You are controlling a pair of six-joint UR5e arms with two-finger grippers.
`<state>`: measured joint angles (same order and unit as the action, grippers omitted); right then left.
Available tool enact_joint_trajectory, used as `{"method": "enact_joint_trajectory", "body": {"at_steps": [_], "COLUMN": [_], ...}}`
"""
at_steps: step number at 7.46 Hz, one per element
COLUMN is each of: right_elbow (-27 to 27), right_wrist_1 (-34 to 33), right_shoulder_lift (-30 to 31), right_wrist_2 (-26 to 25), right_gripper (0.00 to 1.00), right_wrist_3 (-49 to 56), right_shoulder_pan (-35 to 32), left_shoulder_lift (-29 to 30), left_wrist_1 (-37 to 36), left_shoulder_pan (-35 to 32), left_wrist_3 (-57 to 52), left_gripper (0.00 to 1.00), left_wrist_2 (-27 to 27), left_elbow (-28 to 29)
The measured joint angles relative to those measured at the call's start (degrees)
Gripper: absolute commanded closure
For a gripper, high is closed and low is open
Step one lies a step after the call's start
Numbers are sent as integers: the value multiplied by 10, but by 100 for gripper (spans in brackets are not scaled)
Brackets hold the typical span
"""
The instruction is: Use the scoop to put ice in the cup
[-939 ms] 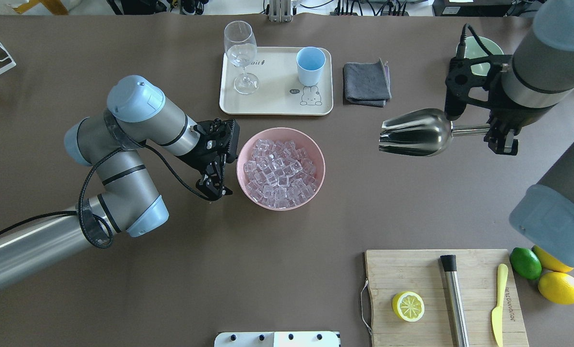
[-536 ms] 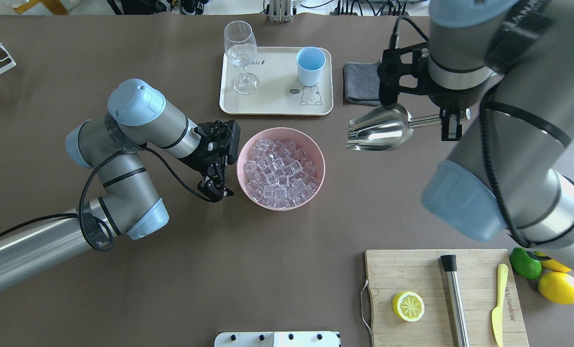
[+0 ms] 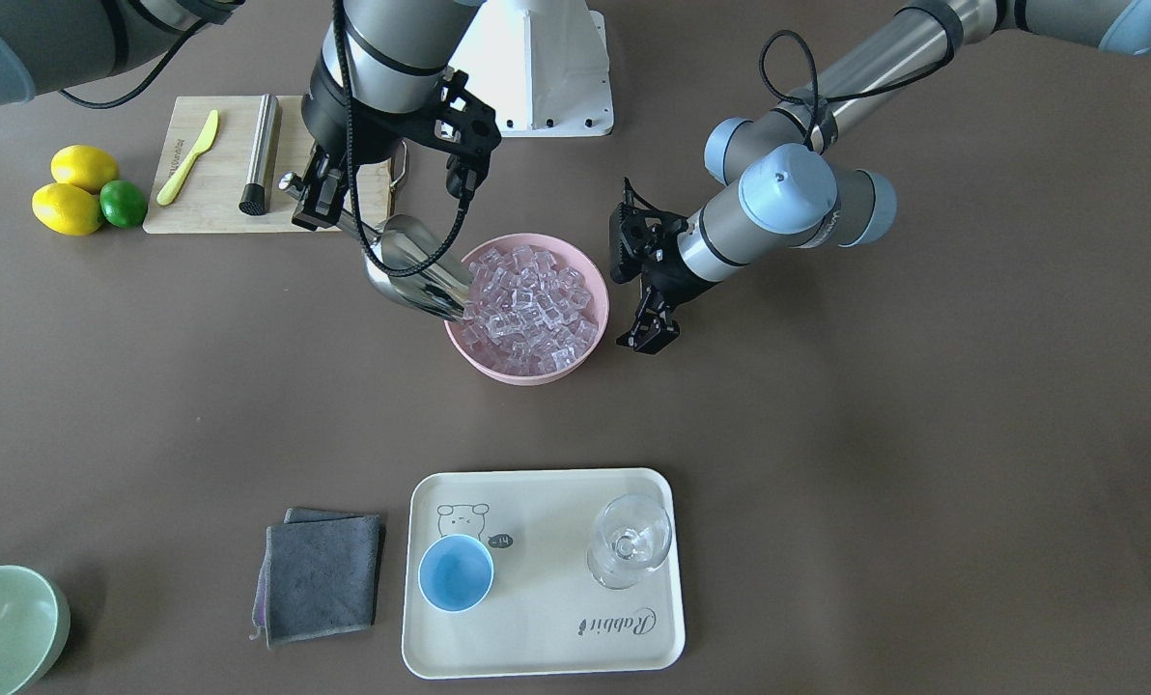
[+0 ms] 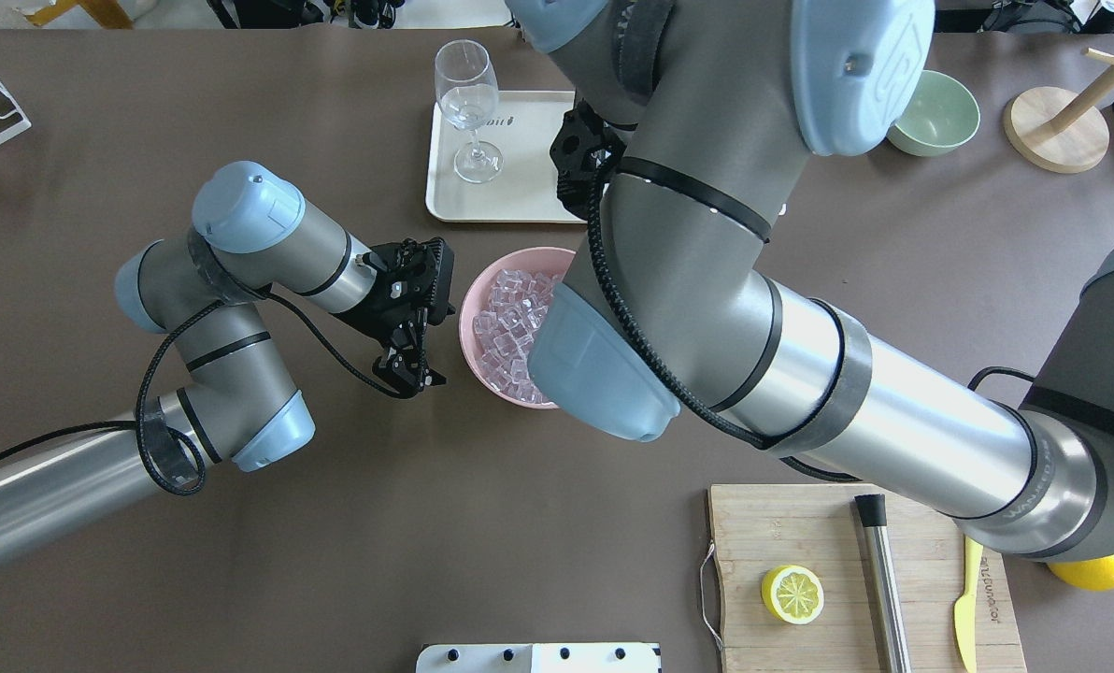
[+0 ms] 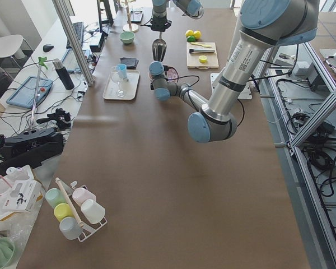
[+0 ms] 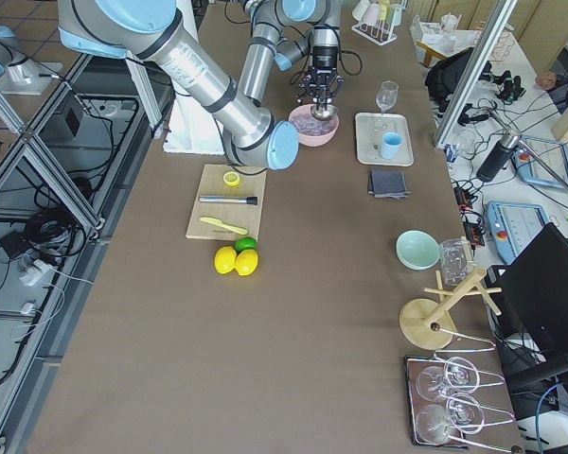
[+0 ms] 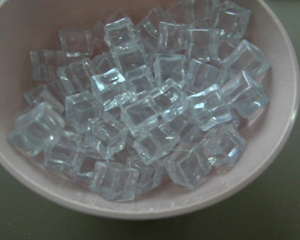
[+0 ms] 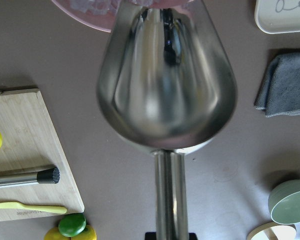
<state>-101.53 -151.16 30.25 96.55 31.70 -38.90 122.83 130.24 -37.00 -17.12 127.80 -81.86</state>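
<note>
The ice fills a pink bowl at mid-table; it also shows in the left wrist view. My right gripper is shut on the handle of the steel scoop. The scoop tilts down with its lip at the bowl's rim, touching the ice. Its pan is empty. My left gripper is open and empty, just beside the bowl's other side. The light-blue cup stands empty on the cream tray. In the overhead view my right arm hides the cup and the scoop.
A clear stemmed glass shares the tray. A grey cloth and a pale green bowl lie beside it. A cutting board with a steel cylinder and yellow knife sits near lemons and a lime.
My right arm has swung left across the table, carrying the scoop from the right side to the pink bowl and tipping its lip into the ice. The left arm has barely shifted.
</note>
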Motion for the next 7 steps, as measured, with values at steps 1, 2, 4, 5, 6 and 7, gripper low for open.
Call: {"method": "enact_joint_trajectory", "body": {"at_steps": [1, 2, 4, 5, 6, 7], "right_elbow": [13, 29, 56, 65, 72, 79], "right_wrist_1": [-11, -17, -20, -21, -21, -20], "right_shoulder_lift": [-7, -11, -18, -19, -20, -22], "right_wrist_2": [-21, -37, -51, -58, -62, -67], "right_gripper": [100, 100, 100, 100, 100, 100], "right_wrist_3": [0, 0, 0, 0, -1, -2], "right_shoulder_pan": [13, 27, 43, 52, 62, 70], "left_shoulder_lift": [-7, -14, -32, -46, -52, -54], "left_wrist_1": [3, 4, 6, 6, 7, 7], "left_shoulder_pan": [1, 2, 17, 27, 31, 33], "left_wrist_3": [1, 6, 44, 56, 61, 62], "left_gripper": [1, 1, 1, 1, 1, 1], "left_wrist_2": [0, 0, -2, -8, -11, -13], "left_elbow": [-8, -18, -50, -68, -76, -78]}}
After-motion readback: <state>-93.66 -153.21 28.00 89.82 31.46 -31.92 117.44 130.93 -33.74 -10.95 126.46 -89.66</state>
